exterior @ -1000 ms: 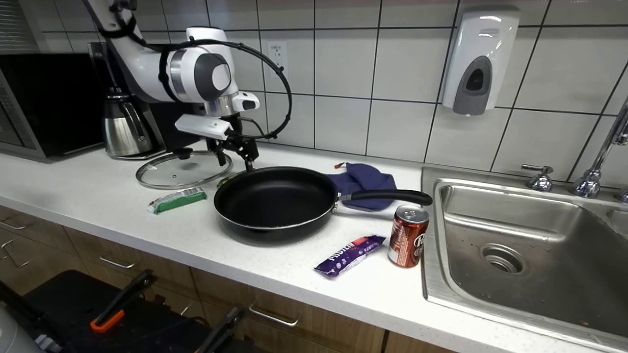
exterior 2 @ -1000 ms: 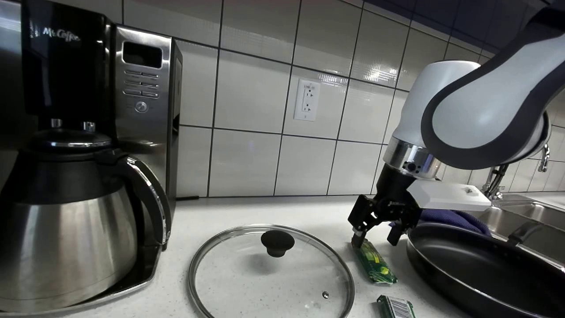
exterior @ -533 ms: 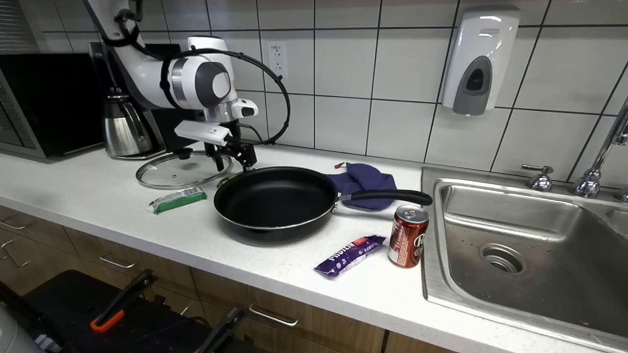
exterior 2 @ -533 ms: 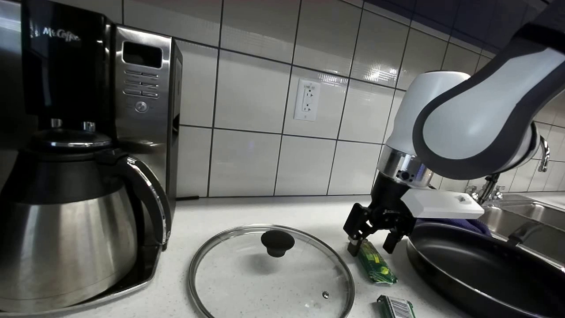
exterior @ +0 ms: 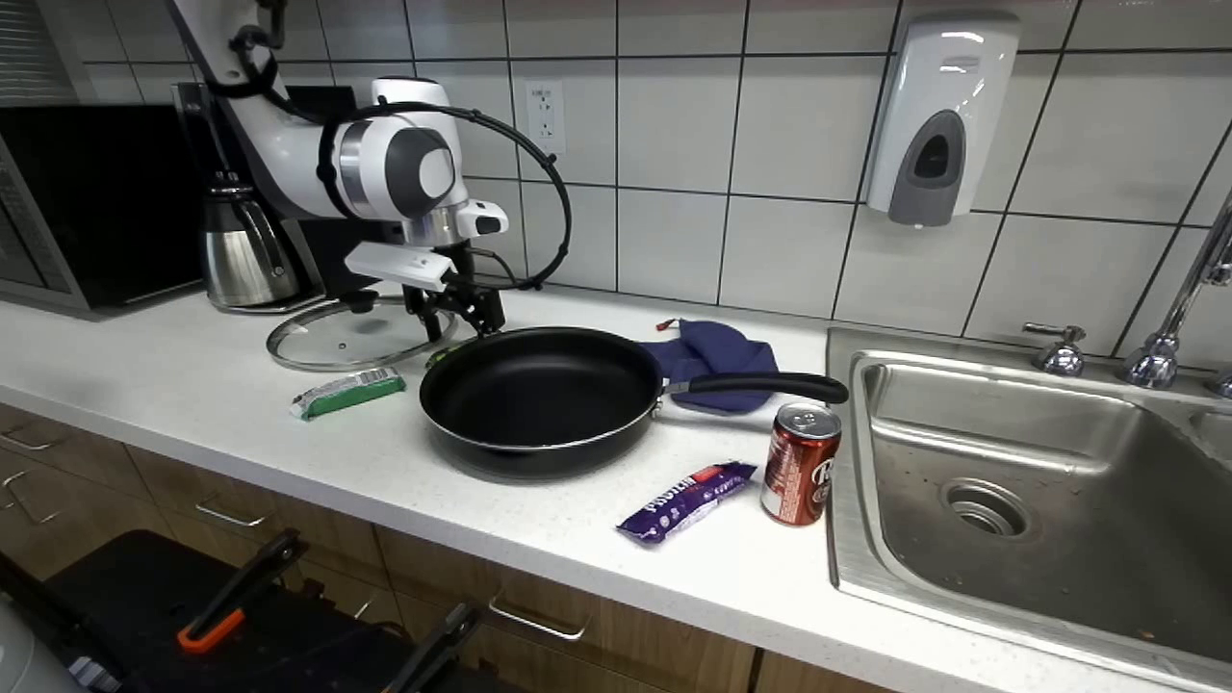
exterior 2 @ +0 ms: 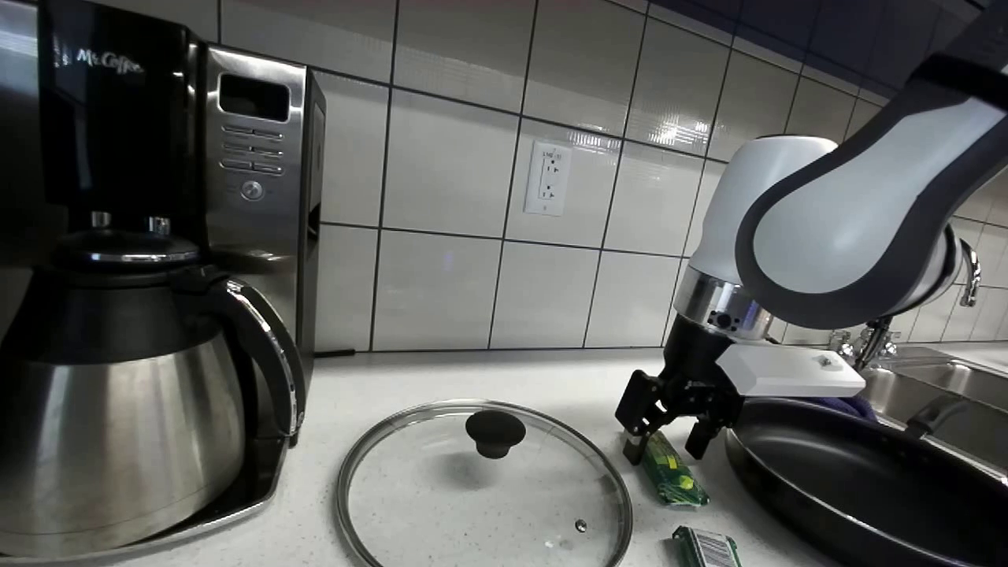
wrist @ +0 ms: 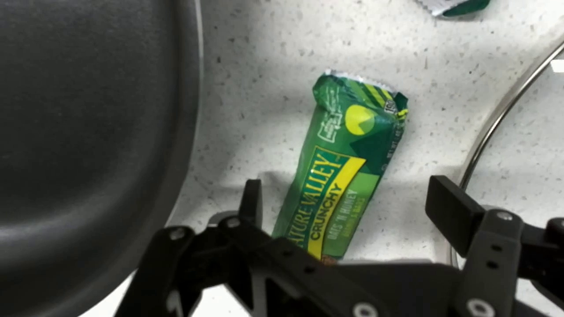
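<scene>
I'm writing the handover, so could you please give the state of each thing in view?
Gripper: open
Nature Valley bar: wrapped
Other green bar: wrapped
Purple bar: wrapped
Pan: uncovered
Lid: off the pan
Can: upright
Cloth: bunched
Carafe: lidded
Coffee maker display: dark
Drawers: shut

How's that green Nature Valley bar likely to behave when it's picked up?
The green Nature Valley bar probably won't roll, since it lies flat and long. Its smooth-looking printed wrapper may be slightly slippery. The word "Crunchy" on it suggests something stiff but brittle inside, so hard squeezing might crumble it.
</scene>
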